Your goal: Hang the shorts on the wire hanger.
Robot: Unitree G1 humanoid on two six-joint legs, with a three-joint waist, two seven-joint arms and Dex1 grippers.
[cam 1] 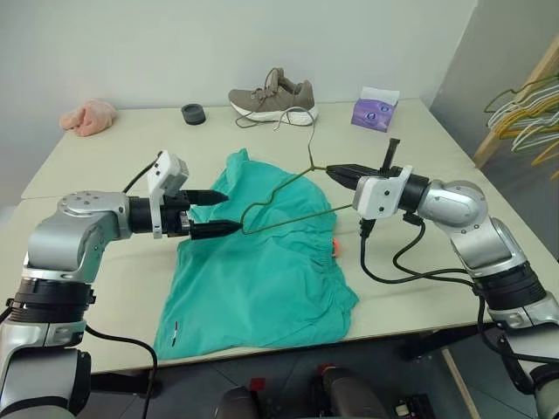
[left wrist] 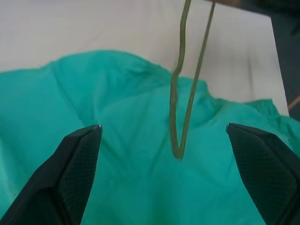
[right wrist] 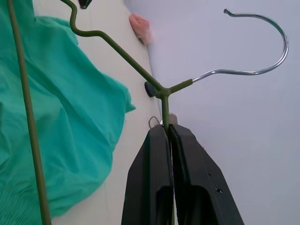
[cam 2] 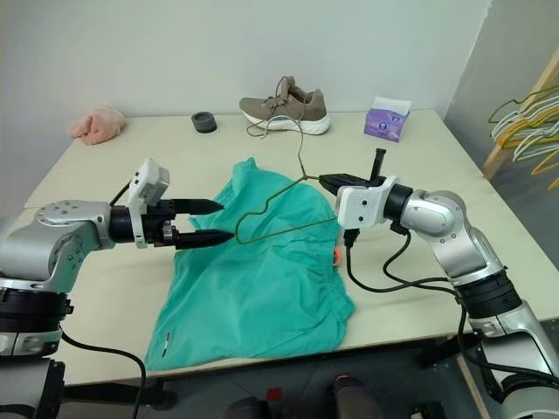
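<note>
My right gripper (cam 1: 334, 172) was clamped on the wire hanger (cam 1: 288, 202), raised over the shorts (cam 1: 262, 271) lying mid-table. Its wrist view showed the hook (right wrist: 262, 47). My left gripper (cam 1: 225, 212), at nine o'clock, gaped, the hanger's corner between its fingers (left wrist: 77, 159).

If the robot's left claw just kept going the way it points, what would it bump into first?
Probably the wire hanger: its bent corner hangs right between the open fingers of the left gripper, above the shorts. How far ahead it sits is hard to judge.
</note>
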